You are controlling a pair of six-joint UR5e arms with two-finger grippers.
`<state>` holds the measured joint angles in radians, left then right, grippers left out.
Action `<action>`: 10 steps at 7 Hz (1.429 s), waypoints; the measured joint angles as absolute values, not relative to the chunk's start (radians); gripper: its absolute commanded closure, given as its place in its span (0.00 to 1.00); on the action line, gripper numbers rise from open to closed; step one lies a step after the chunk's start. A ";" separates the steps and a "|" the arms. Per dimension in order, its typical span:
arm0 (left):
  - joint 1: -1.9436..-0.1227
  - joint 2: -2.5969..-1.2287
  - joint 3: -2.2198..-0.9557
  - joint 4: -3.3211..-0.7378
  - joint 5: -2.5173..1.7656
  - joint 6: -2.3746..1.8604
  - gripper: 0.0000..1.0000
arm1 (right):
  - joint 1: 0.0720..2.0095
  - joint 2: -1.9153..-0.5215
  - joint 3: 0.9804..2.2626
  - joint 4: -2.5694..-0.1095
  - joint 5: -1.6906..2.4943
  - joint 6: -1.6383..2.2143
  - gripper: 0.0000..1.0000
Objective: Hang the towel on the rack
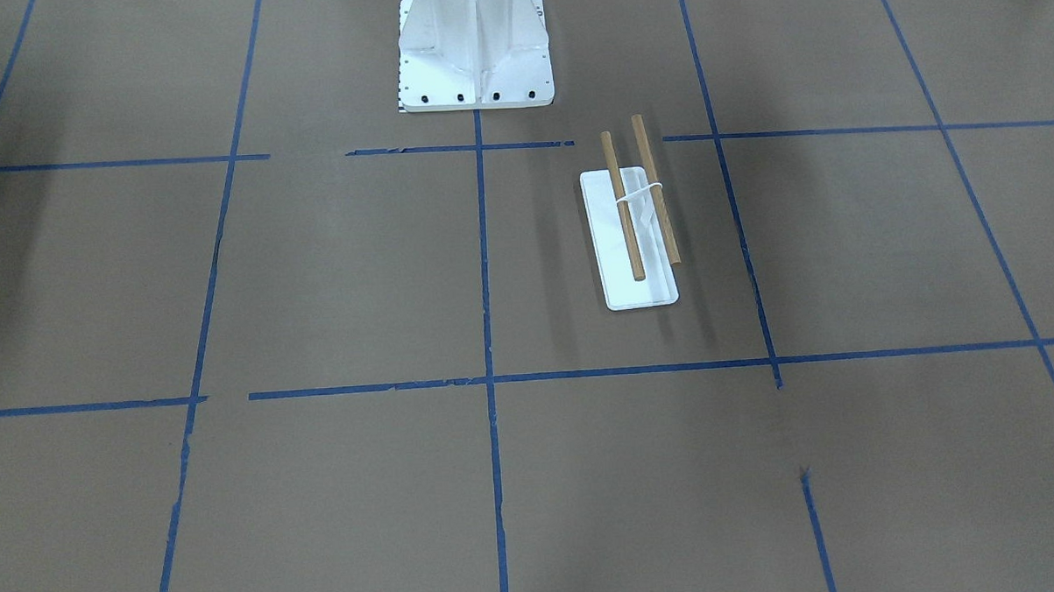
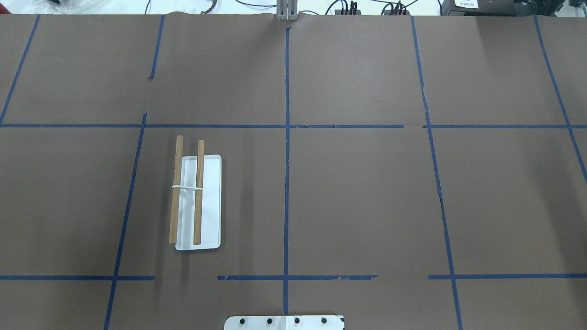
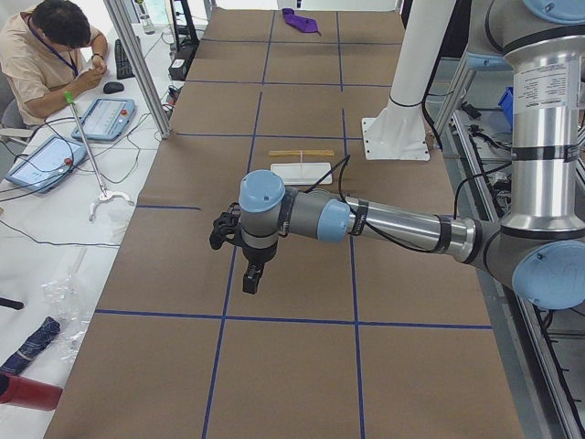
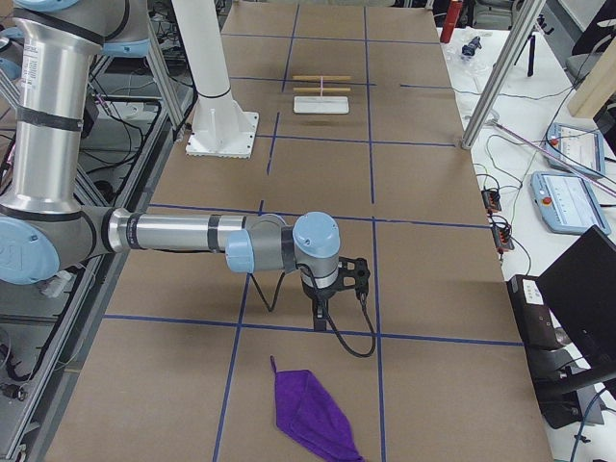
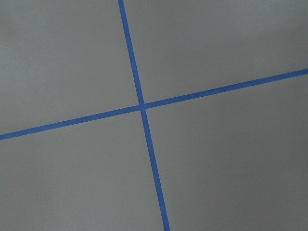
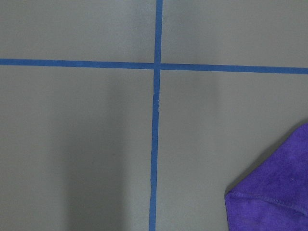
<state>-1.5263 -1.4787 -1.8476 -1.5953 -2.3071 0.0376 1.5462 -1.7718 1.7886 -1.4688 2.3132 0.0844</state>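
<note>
The purple towel [image 4: 313, 416] lies crumpled on the brown table at the end on my right. It also shows far off in the exterior left view [image 3: 302, 20], and its corner shows in the right wrist view [image 6: 274, 192]. The rack [image 2: 202, 201], a white tray base with two wooden rods [image 1: 634, 213], stands bare on my left half of the table [image 3: 302, 169]. My right gripper [image 4: 320, 316] hangs well above the table, a short way from the towel. My left gripper [image 3: 252, 279] hangs over the table well short of the rack. I cannot tell whether either is open or shut.
The white ribbed pedestal [image 1: 474, 44] stands at the table's robot side. Blue tape lines [image 2: 286, 137] cross the brown paper. An operator [image 3: 46, 46] sits beside the table with tablets [image 3: 105, 117], and a metal post [image 4: 500, 67] stands at the table's edge.
</note>
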 measured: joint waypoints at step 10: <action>-1.518 -1.560 -1.843 -1.839 -2.302 0.028 0.00 | 1.508 -1.771 1.829 -1.249 2.362 0.085 0.00</action>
